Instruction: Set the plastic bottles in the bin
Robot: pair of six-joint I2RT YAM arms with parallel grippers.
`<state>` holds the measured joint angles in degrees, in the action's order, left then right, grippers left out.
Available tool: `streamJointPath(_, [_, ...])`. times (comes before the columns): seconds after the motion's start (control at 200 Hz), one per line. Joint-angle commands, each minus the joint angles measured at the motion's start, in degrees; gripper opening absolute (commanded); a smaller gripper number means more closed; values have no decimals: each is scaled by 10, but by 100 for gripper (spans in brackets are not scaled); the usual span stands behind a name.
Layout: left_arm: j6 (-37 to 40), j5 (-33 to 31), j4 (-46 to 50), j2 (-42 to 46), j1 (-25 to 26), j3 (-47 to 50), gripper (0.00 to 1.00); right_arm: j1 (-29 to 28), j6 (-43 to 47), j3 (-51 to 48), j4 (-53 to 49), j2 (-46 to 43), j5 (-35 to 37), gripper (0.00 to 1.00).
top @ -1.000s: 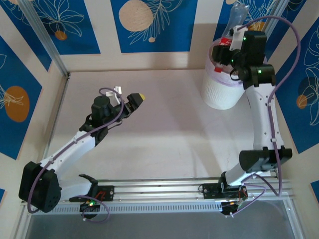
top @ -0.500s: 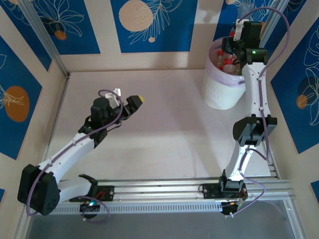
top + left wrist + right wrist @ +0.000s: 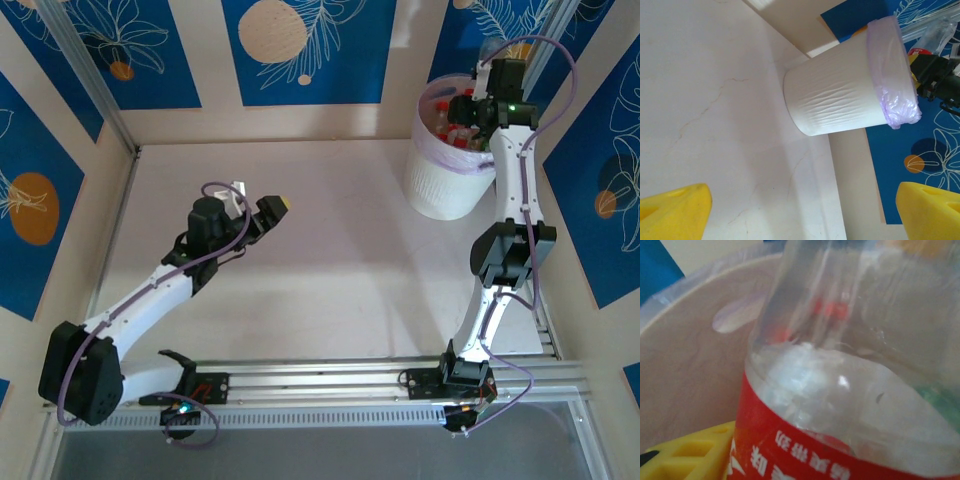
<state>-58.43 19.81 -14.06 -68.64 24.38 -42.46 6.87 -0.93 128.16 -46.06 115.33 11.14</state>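
Note:
The bin stands at the far right of the table, white with a lilac bag over its rim. Several red-capped plastic bottles lie inside it. My right gripper hangs over the bin's mouth, shut on a clear plastic bottle with a red label. One yellow finger shows beside the label, and the bin's inner wall is behind it. From the left wrist view, this bottle sticks out past the rim. My left gripper hovers over mid-table, open and holding nothing, its yellow fingertips far apart.
Blue-and-cream patterned walls close in the table at the back and both sides. An aluminium rail runs along the near edge by the arm bases. Bare pale tabletop lies between the left gripper and the bin.
The right arm has stretched out and brought its gripper and the bottle from above the bin's rim down over its mouth. The left arm has barely moved.

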Motion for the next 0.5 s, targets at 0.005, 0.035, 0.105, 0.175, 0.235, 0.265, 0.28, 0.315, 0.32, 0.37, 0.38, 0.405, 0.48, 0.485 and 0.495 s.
streamJointPath(0.005, [16, 0, -1, -11, -5, -8, 94, 1, -12, -16, -1, -21, -30, 64])
streamJointPath(0.035, [16, 1, -1, -14, -5, -9, 94, 1, -13, -19, 1, -25, -29, 68])
streamJointPath(0.105, [17, 4, -1, -20, -6, -11, 94, 4, -14, -23, 5, -33, -27, 73])
streamJointPath(0.175, [17, 5, -3, -24, -6, -13, 94, 5, -14, -15, 2, -39, -26, 76])
streamJointPath(0.235, [19, 6, -3, -27, -5, -12, 94, 6, -12, 0, -5, -41, -22, 79])
streamJointPath(0.265, [19, 6, -3, -29, -6, -12, 94, 6, -12, 9, -7, -41, -18, 80])
streamJointPath(0.28, [19, 6, -3, -29, -4, -12, 94, 6, -11, 12, -7, -42, -16, 80])
streamJointPath(0.315, [19, 5, -5, -30, -5, -11, 94, 7, -9, 22, -7, -41, -9, 80])
streamJointPath(0.32, [19, 6, -5, -30, -5, -11, 94, 7, -9, 23, -7, -41, -7, 80])
streamJointPath(0.37, [18, 5, -8, -32, -6, -9, 94, 10, -10, 43, -11, -35, -3, 80])
streamJointPath(0.38, [18, 5, -8, -32, -5, -9, 94, 11, -11, 47, -12, -34, -3, 80])
streamJointPath(0.405, [17, 4, -9, -32, -5, -8, 94, 13, -14, 59, -16, -28, -4, 80])
streamJointPath(0.48, [17, 4, -10, -33, -6, -6, 94, 17, -19, 97, -25, -6, -3, 78])
streamJointPath(0.485, [17, 4, -10, -33, -5, -6, 94, 18, -19, 99, -25, -5, -3, 78])
streamJointPath(0.495, [17, 4, -10, -33, -5, -6, 94, 17, -20, 105, -26, -2, -2, 77])
